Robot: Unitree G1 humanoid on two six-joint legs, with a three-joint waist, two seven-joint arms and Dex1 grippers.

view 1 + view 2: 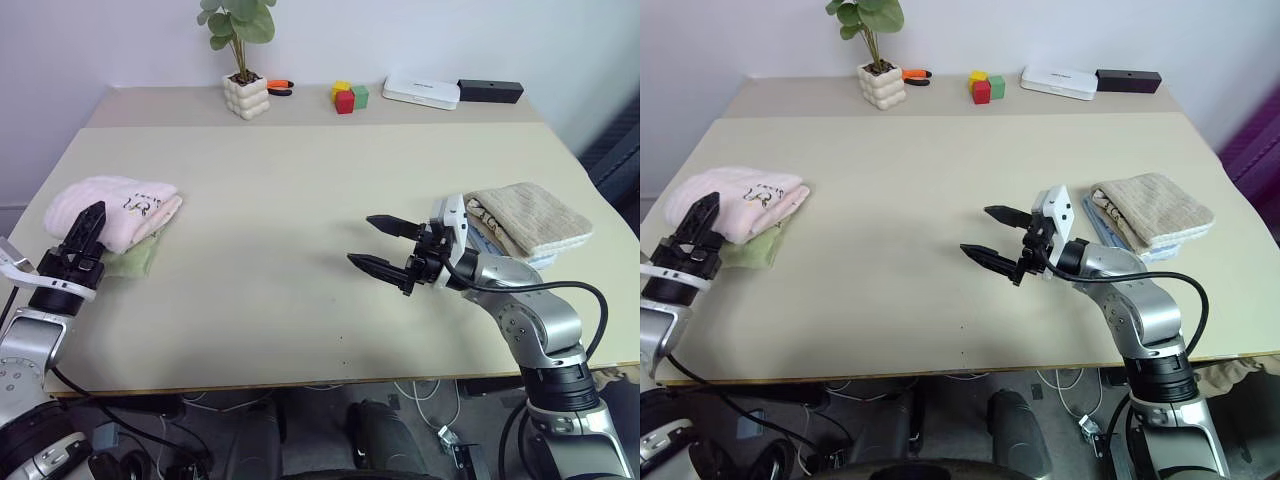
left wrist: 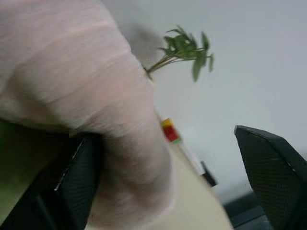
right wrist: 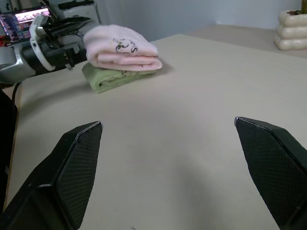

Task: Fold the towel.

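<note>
Left eye view: the folded towel (image 1: 115,208) is seen near the desk's (image 1: 300,200) left edge on a green cloth (image 1: 135,260). Left claw (image 1: 85,232) and right claw (image 1: 385,245) are spread apart, with open desk between.

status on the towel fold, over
Both claws open: left claw at the towel's edge, right claw hovering mid-table. Towel folded, stacked on green cloth. Nothing in the way.

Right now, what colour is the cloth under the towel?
Light green cloth, clearest in the right wrist view.
</note>
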